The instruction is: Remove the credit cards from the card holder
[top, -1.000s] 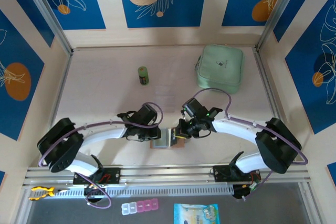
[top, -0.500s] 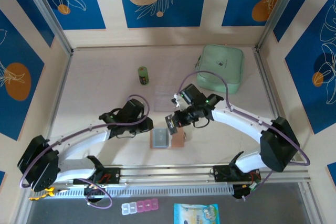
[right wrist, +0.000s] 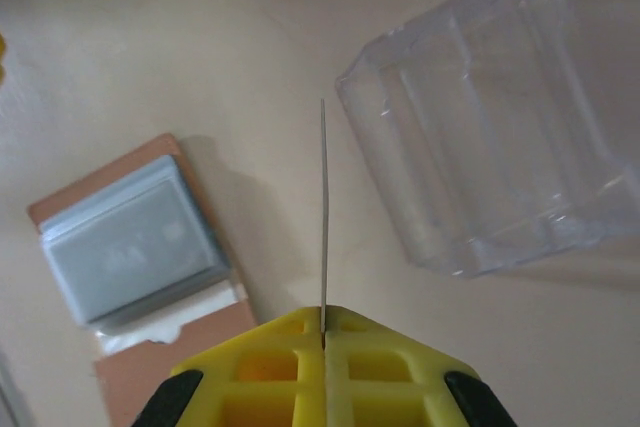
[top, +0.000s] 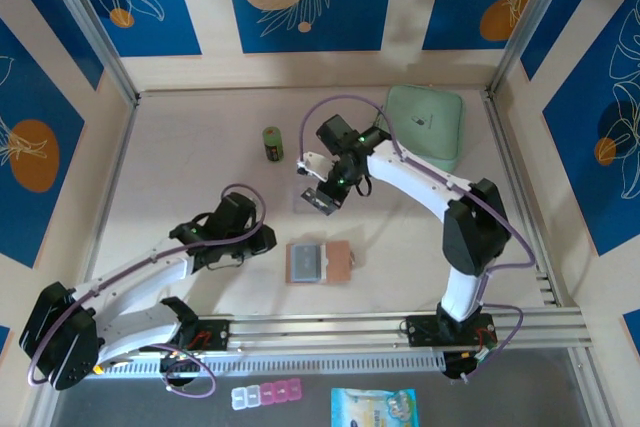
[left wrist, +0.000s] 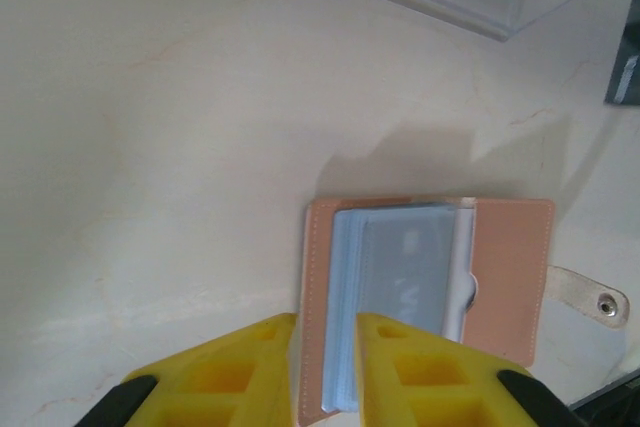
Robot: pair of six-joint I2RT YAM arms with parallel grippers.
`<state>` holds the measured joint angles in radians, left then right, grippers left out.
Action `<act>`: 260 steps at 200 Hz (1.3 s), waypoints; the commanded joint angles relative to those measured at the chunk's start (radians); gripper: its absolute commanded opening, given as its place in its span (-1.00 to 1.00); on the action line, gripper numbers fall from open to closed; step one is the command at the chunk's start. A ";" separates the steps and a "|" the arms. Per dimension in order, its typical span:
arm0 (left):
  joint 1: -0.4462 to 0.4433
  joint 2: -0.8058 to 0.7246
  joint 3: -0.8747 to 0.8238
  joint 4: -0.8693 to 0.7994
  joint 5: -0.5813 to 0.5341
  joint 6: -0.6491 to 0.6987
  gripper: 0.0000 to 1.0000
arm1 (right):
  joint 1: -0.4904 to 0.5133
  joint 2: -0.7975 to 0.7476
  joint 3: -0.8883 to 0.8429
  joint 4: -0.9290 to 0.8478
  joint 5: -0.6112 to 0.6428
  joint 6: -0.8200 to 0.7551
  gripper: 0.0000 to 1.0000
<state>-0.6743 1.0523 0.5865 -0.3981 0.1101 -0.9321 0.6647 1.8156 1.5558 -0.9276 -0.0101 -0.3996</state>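
1. Left gripper [top: 258, 243] hangs low over the table [top: 180, 167], its yellow fingers [left wrist: 240, 372] a narrow slit apart with nothing held between them.
2. Well beyond this gripper, toward the back wall, a small green can [top: 272, 143] stands upright on its own.
3. Just ahead of the left fingertips and slightly to their right, the card holder [left wrist: 510, 277] lies opened flat on the table. In the left wrist view its near left edge shows through the slit between the fingers. The top view shows holder [top: 340, 265] and gripper near each other but apart.
4. Blue-grey frosted card sleeves sit stacked in the holder, on the half nearer the left gripper. The snap tab [left wrist: 590, 299] sticks out from the side away from it.
5. Right gripper [top: 325, 190] hovers past the holder's far side, clamped tight on a single credit card [right wrist: 323, 207]. In the right wrist view the card is seen edge-on, standing straight out from the closed fingertips [right wrist: 270, 347].
6. To the lower left of that held card lies the open holder [right wrist: 150, 387]. To its upper right sits a clear plastic box [right wrist: 500, 147], whose corner is just beside the card's tip. Whether they touch cannot be told.
7. Behind the right arm, to its right, a mint-green zip pouch [top: 425, 127] lies flat near the back corner.
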 commanded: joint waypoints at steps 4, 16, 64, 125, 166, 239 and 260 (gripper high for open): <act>0.014 -0.023 -0.025 -0.020 0.000 0.016 -0.58 | -0.041 0.080 0.145 -0.141 -0.006 -0.220 -1.00; 0.018 -0.024 -0.028 -0.021 0.003 0.016 -0.58 | -0.049 0.128 0.213 -0.187 -0.017 -0.264 -1.00; 0.033 -0.025 -0.051 -0.006 0.018 0.018 -0.58 | -0.065 0.297 0.451 -0.359 -0.045 -0.382 -1.00; 0.046 -0.030 -0.059 -0.016 0.031 0.021 -0.58 | -0.074 0.458 0.624 -0.474 -0.087 -0.428 -1.00; 0.055 -0.049 -0.068 -0.027 0.032 0.019 -0.58 | -0.073 0.506 0.635 -0.481 -0.091 -0.446 -1.00; 0.066 -0.056 -0.075 -0.025 0.053 0.013 -0.58 | -0.070 0.540 0.570 -0.480 -0.146 -0.460 -1.00; 0.068 -0.063 -0.076 -0.025 0.052 0.009 -0.58 | -0.064 0.545 0.544 -0.475 -0.151 -0.465 -1.00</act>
<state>-0.6197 1.0088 0.5270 -0.4049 0.1436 -0.9329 0.5953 2.3280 2.1353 -1.3731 -0.1139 -0.8417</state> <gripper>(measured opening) 0.211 0.063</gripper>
